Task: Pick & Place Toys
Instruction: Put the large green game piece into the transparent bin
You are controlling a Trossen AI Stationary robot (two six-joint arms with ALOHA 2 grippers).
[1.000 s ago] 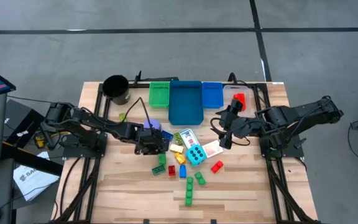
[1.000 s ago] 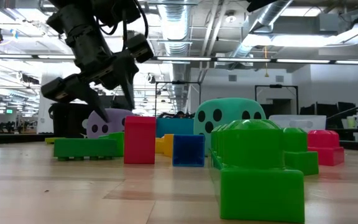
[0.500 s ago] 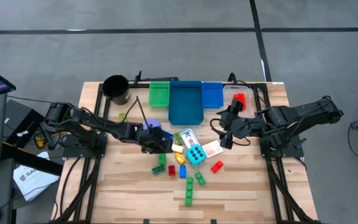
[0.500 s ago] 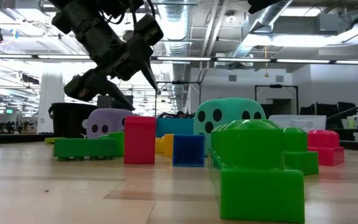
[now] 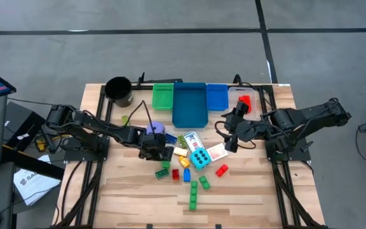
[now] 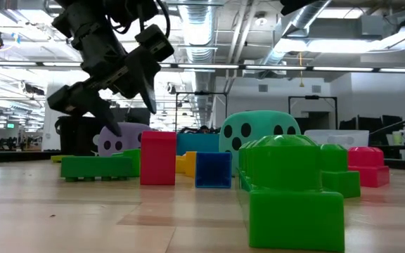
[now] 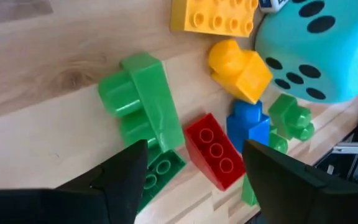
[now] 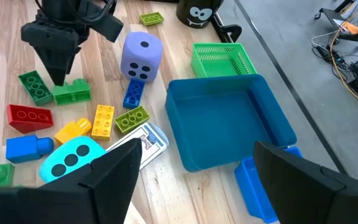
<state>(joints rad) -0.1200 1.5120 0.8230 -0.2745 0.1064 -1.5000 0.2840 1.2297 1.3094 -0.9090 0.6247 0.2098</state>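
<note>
Wooden tabletop (image 5: 246, 191) scattered with toys, my left gripper (image 5: 151, 151) above the green brick (image 7: 143, 102), fingers spread, holding nothing, my right gripper (image 5: 229, 141) parted, empty, near playing cards (image 5: 217, 152).

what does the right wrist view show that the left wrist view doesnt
Only the right wrist view shows the purple die with dark dots, the green slotted plastic basket, the large blue plastic bin, the black cup with a face on it and the left gripper hanging open over the green bricks. Both wrist views show the small green studded piece beside the die. Both share the large cyan dotted die, the red rectangular brick, the blue brick and the flat yellow studded brick.
</note>
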